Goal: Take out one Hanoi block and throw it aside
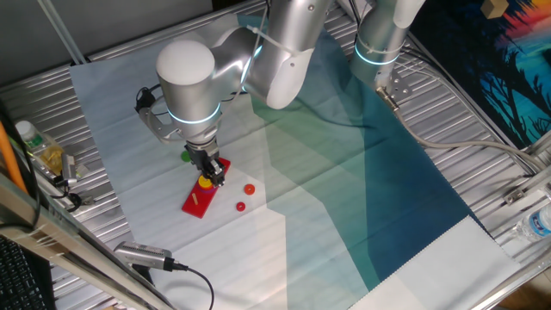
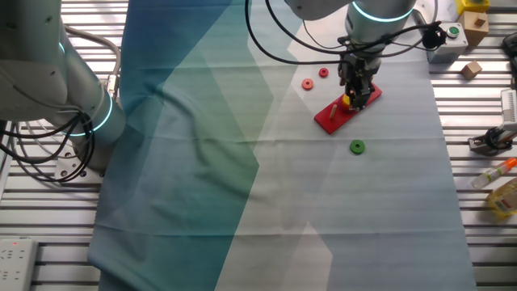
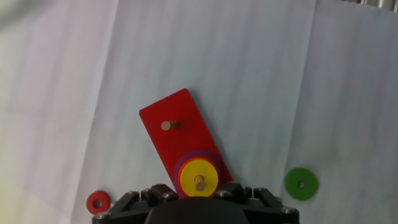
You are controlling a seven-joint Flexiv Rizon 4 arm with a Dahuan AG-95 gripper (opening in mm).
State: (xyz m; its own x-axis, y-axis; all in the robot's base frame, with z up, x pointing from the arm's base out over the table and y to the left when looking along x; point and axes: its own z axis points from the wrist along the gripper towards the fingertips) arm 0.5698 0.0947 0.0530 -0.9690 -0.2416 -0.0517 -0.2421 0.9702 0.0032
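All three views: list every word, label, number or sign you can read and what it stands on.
None can be read.
Bottle at the table edge in one fixed view: label too small and blurred.
Bottle at the right edge in the other fixed view: print blurred.
Grey box in the corner there: markings too small.
Red pegged base, yellow disc and green disc in the hand view: no print at all.

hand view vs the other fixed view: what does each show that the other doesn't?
Only the hand view: a purple disc edge under the yellow Hanoi block, and the block's peg poking through its hole.

Only the other fixed view: the arm above the end effector, a second red disc, and clutter beyond the cloth.

Both: the red base, the green disc, one red disc and the bare peg.
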